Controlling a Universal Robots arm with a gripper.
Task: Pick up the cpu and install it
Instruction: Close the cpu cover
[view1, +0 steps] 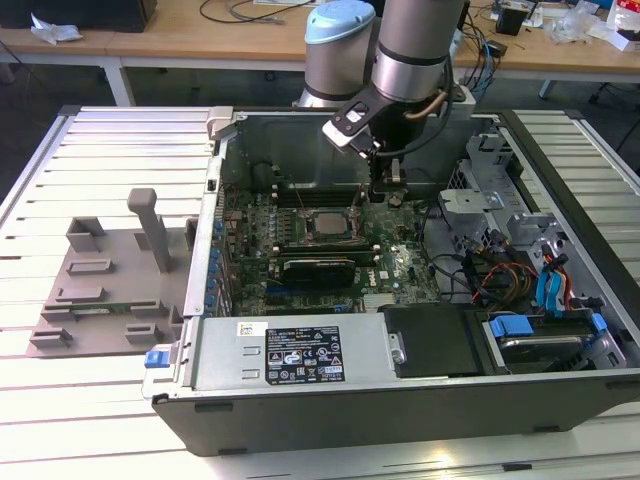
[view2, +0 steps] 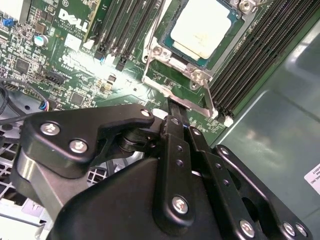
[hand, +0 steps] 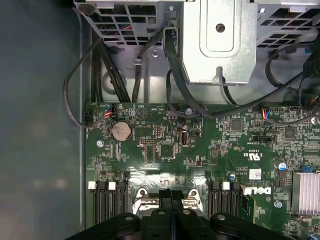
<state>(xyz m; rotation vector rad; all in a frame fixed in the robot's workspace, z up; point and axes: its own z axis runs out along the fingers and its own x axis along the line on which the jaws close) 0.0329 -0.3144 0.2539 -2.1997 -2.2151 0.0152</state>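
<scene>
The cpu (view1: 325, 222) is a pale silver square lying flat in its socket on the green motherboard (view1: 400, 270) inside the open computer case. In the second wrist view the cpu (view2: 202, 27) has a silver metal frame (view2: 192, 75) around it. My gripper (view1: 379, 193) hangs just off the socket's edge on the exterior view's right. Its two black fingers are pressed together in both wrist views, so the gripper (view2: 175, 114) is shut. Its tips (hand: 171, 196) reach down at the frame's rim, and I see nothing held between them.
A long black expansion card (view1: 318, 268) lies in front of the socket. Memory slots (view2: 250, 55) flank it. A metal drive cage (hand: 215, 40) and black cables (hand: 125, 75) crowd the case's right side. A grey plastic fixture (view1: 110, 290) sits outside the case on the slatted table.
</scene>
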